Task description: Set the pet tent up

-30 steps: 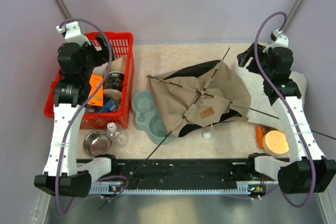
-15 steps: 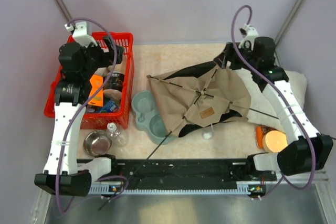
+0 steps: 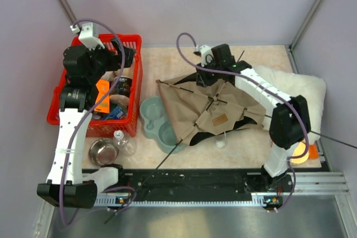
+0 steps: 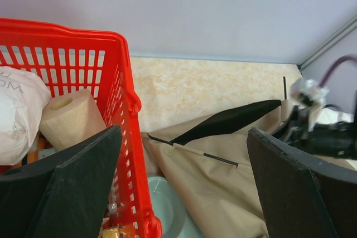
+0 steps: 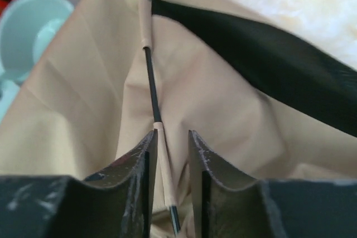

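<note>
The pet tent (image 3: 223,101) is seen lying collapsed and flat on the table (image 3: 167,62), with its tan fabric spread out directly under the right gripper (image 3: 205,77). In the right wrist view, one thin dark pole (image 5: 149,76), partly threaded through tan sleeves, runs straight away from the fingertips. The fingers (image 5: 139,165) of this gripper are drawn close together, leaving only a narrow slot. The pole lies on the tent below the fingers, seen through that slot. The pads do not press on it. A band of black lining (image 5: 290,65) is folded outward just beyond the fingertips and off to one side.

A small brown label patch (image 3: 219,119) and a white pompom (image 3: 221,143) sit at the tent's near edge, well away from those fingers and towards the arm bases. A fluffy white cushion (image 3: 298,82) lies beside the tent, on the far side of the right arm. A teal double bowl (image 3: 153,116) is tucked against the tent's opposite edge.

The left gripper (image 4: 184,132) is held over a red basket (image 3: 131,43), its fingers (image 4: 72,193) spread wide with nothing between them. A paper roll (image 4: 70,118) inside the basket appears just beside one finger, and a corner of the tent is framed in the gap between them.
</note>
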You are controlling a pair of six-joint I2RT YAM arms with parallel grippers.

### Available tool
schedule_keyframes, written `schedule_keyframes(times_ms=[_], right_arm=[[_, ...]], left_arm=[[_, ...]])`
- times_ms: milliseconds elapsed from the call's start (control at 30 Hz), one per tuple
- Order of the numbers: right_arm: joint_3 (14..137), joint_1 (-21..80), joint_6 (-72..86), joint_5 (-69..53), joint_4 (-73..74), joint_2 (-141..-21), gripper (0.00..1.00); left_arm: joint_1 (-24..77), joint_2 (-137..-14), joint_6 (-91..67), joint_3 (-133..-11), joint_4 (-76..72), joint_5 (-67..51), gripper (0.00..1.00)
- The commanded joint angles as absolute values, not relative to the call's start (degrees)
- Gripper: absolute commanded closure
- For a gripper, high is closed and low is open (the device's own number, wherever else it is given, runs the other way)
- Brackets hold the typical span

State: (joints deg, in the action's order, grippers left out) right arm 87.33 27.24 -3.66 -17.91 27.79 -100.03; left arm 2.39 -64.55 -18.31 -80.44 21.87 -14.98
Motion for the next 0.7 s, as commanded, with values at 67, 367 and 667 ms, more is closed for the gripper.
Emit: schedule_keyframes(times_ms=[67, 367, 667], right_arm=[[92.54, 31.11, -8.17, -19.07, 29.36, -107.13, 0.64], [92.90, 33.84, -9.58, -15.30, 26.90, -112.58, 0.58], [91.59, 34.89, -12.30, -10.11, 24.00, -114.70, 0.63]], left_arm=[[2.20, -63.81, -22.93, -81.30, 15.74, -16.34, 0.01], [2.20, -63.54, -24.26, -81.39, 14.85, -17.14, 0.01], [2.20, -63.19, -23.55, -81.83, 15.47, -15.56, 0.01]])
